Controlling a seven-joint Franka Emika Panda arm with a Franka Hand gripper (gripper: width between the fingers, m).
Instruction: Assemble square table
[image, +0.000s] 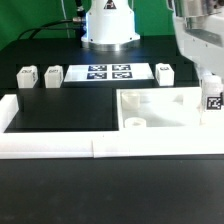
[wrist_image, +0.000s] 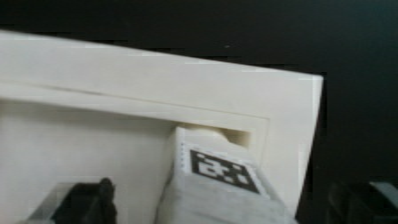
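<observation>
End effector (wrist_image: 228, 200) wide apart ard leg (wrist_image: 217, 165)

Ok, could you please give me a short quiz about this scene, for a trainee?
1. How many legs lie loose near the marker board, off the plate?
2. Where is the fourth leg? A: at a corner of the plate. B: on the marker board. C: on a rail.
3. True or false: the end effector is shut on the fourth leg.
Key: 1: three. 2: A. 3: false; its fingers stand apart from the leg.
</observation>
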